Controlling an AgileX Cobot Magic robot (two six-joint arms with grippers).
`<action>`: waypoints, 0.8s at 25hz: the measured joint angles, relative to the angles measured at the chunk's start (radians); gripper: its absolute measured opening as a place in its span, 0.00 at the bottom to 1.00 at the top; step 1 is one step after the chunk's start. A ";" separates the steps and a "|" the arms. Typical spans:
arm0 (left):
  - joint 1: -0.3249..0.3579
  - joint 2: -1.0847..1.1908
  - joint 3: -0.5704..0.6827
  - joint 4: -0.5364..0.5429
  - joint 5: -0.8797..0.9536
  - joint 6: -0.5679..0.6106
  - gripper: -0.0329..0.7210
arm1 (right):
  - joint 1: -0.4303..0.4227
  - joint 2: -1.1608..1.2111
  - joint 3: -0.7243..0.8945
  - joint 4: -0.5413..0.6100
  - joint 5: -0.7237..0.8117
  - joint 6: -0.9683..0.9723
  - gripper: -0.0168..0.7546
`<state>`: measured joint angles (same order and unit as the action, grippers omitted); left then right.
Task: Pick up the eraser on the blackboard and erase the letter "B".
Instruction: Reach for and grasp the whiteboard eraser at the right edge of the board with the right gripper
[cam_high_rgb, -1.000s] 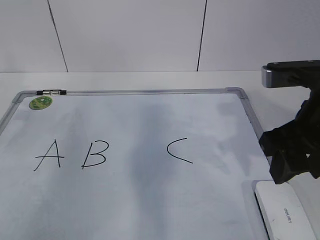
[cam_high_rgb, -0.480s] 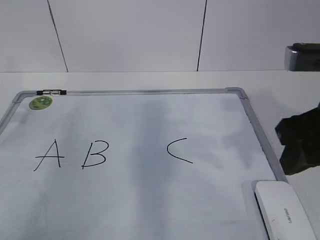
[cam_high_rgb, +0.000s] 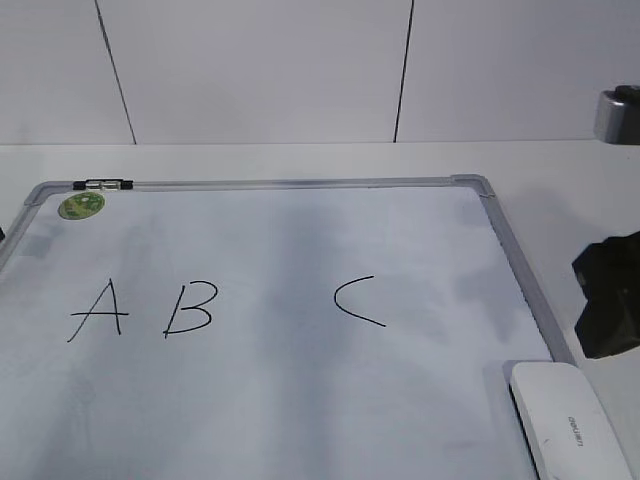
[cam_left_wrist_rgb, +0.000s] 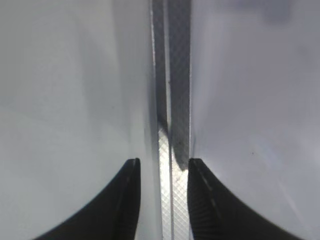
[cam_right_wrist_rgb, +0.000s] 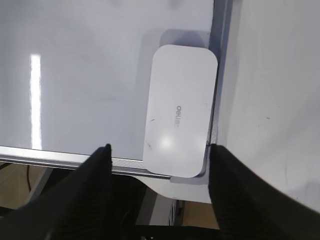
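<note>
Eraser (cam_right_wrist_rgb: 180, 111): flat on board (cam_high_rgb: 300, 400), near right corner, against frame. "B" (cam_high_rgb: 190, 308): intact, between "A" (cam_high_rgb: 97, 311) and "C" (cam_high_rgb: 358, 300). Right gripper (cam_right_wrist_rgb: 158, 154): spread wide above eraser, empty; left gripper (cam_left_wrist_rgb: 162, 167): parted over frame.

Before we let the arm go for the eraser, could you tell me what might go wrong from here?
1. The eraser lies against the board's frame at the corner; a finger coming down on that side may hit the frame instead of closing on it.
2. The A sits close beside the B; a wide wipe could smear it.
3. The left gripper straddles the frame and might shift the board.
</note>
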<state>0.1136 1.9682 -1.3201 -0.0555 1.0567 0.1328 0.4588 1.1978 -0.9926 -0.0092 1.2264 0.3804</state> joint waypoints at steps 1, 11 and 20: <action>0.000 0.004 0.000 0.000 -0.002 0.000 0.36 | 0.000 0.000 0.000 0.000 0.000 0.002 0.62; 0.008 0.014 0.000 0.003 -0.010 0.000 0.36 | 0.000 0.000 0.000 0.000 0.000 0.002 0.62; 0.045 0.014 0.000 -0.045 -0.014 0.024 0.36 | 0.000 0.000 0.000 -0.002 0.000 0.002 0.62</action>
<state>0.1581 1.9821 -1.3201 -0.1003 1.0429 0.1567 0.4588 1.1978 -0.9922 -0.0113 1.2264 0.3825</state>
